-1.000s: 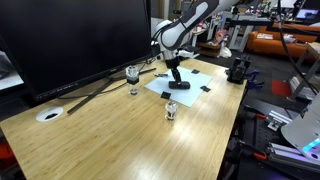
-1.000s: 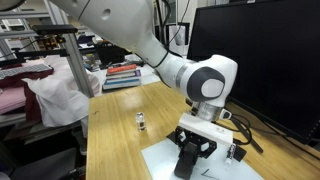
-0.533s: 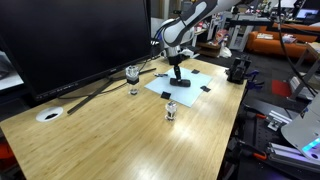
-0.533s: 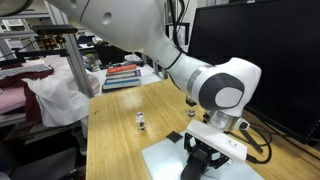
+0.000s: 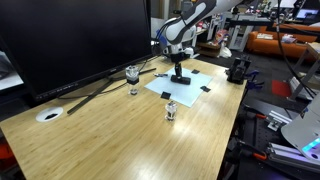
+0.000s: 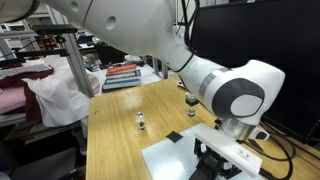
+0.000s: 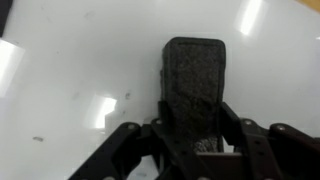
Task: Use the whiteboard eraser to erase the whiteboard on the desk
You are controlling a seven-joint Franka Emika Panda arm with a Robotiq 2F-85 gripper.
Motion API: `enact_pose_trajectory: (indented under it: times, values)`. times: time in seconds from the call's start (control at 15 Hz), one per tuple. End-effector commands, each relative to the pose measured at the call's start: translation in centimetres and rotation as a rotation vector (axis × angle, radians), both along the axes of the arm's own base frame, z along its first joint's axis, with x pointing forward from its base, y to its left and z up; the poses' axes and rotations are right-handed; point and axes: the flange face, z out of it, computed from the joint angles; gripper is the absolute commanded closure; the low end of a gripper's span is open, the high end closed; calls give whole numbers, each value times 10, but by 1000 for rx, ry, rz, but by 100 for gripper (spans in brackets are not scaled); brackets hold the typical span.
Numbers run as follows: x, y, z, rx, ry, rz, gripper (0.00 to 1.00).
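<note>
**Gripper holding the eraser down on the whiteboard**

The gripper is clamping the whiteboard eraser, its two fingers closed tight on the sides of the dark textured block. In the wrist view the eraser is lying against the whiteboard, whose pale surface is reflecting bright patches of light and showing a few faint specks. In an exterior view the arm is reaching down with the eraser standing on the sheet's middle part, away from the black corner patches. The whiteboard is lying flat on the wooden table, in front of the big monitor. A small glass item is standing just beside the sheet's near edge, and a stemmed glass is standing nearer the monitor.
</note>
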Motion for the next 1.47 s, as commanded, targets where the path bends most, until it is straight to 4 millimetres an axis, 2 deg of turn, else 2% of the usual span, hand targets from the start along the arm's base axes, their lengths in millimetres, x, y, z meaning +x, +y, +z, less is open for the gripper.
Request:
enact_pose_trajectory:
  times: [0.0,1.0,1.4]
  values:
    - [6,-10,-4,-6,10,-68,74]
    - [-8,-44,0,-4,18,-298,74]
    - [-11,-53,0,2,23,-363,74]
